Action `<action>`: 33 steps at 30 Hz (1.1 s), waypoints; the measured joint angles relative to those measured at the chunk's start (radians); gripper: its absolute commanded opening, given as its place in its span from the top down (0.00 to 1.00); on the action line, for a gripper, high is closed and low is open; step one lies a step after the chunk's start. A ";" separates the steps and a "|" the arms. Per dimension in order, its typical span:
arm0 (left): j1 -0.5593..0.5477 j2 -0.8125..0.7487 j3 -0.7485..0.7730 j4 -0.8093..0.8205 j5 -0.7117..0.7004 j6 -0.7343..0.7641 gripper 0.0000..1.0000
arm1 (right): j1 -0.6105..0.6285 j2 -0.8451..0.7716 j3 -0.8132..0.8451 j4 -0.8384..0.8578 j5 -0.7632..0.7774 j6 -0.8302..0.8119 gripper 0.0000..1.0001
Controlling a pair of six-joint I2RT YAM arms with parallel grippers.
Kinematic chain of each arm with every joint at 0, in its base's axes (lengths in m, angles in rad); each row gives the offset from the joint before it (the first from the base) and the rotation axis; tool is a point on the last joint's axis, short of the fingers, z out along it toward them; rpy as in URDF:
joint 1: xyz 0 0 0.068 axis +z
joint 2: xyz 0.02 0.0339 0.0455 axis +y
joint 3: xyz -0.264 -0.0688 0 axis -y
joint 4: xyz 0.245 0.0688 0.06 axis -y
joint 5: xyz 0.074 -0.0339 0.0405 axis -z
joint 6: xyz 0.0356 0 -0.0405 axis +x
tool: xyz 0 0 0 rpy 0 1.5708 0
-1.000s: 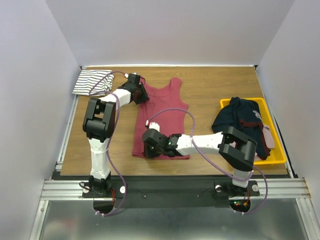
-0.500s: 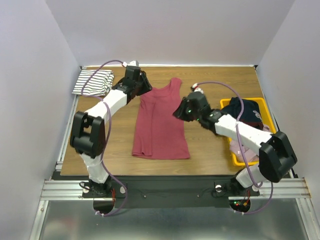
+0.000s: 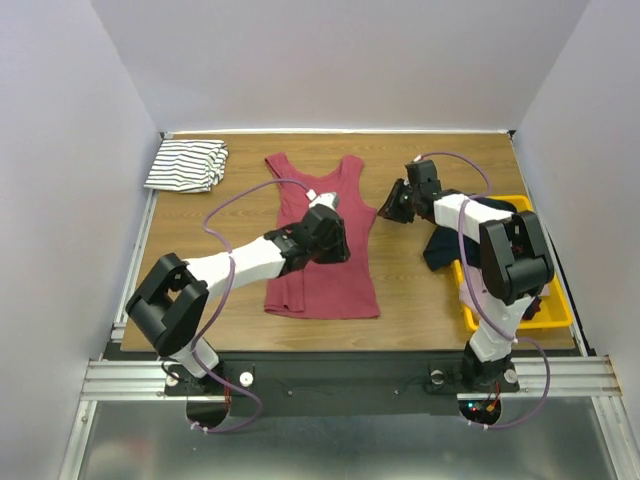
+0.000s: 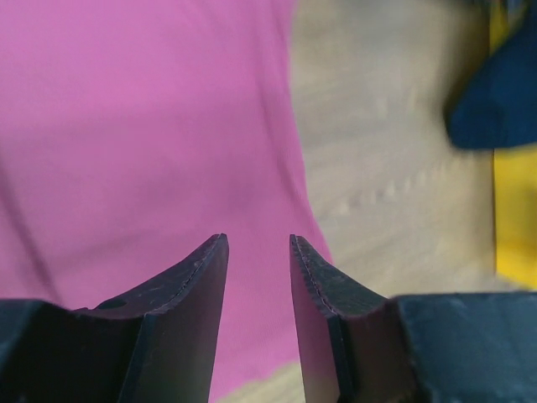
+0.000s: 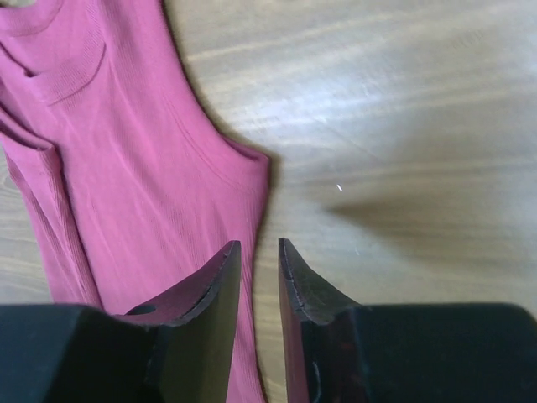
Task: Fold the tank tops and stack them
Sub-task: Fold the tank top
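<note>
Top external view gives me the clearest read on progress. The white cotton tank top with thin dark stripes point(image 3: 186, 165) is already folded into a small bundle at the far left corner of the wooden tabletop point(image 3: 420, 290). The plain dark red tank top point(image 3: 338, 282) lies in the middle with its left side already folded inward, straps toward the far edge and hem toward the near edge. I judge the job roughly half done. The red top has to be folded further, then stacked with the striped one.

My left gripper point(image 3: 338, 242) hangs over the middle of the red top. On the left wrist camera its fingers stand slightly apart, with nothing between them. My right gripper point(image 3: 398, 203) sits just off the red top's right armhole, toward the right edge. Its fingers are only narrowly parted and also empty, with bare wood and the cloth's edge showing in the gap.

Neither gripper is touching the cloth. Several things I can't settle from here. The left arm covers part of the red top's chest, so any crease there is hidden. The left wrist picture is blurred. A rumpled navy garment point(image 3: 445, 248) spills over the yellow plastic bin point(image 3: 545, 322) at the right edge. My right arm hides much of the bin, so I can't say what else it holds.
</note>
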 measured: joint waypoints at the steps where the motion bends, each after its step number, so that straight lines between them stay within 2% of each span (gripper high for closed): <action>1: -0.026 0.000 -0.013 -0.002 0.001 -0.003 0.52 | -0.001 0.015 0.020 0.003 -0.006 -0.006 0.68; 13: -0.239 0.012 -0.013 -0.011 -0.011 -0.012 0.50 | -0.001 0.135 0.078 0.016 -0.014 -0.016 0.67; 27: -0.359 0.094 0.018 -0.044 -0.025 -0.014 0.49 | -0.001 0.150 0.086 0.056 -0.012 -0.013 0.67; 33: -0.383 0.147 0.062 -0.071 -0.050 -0.018 0.49 | -0.001 0.106 0.063 0.067 -0.012 -0.010 0.67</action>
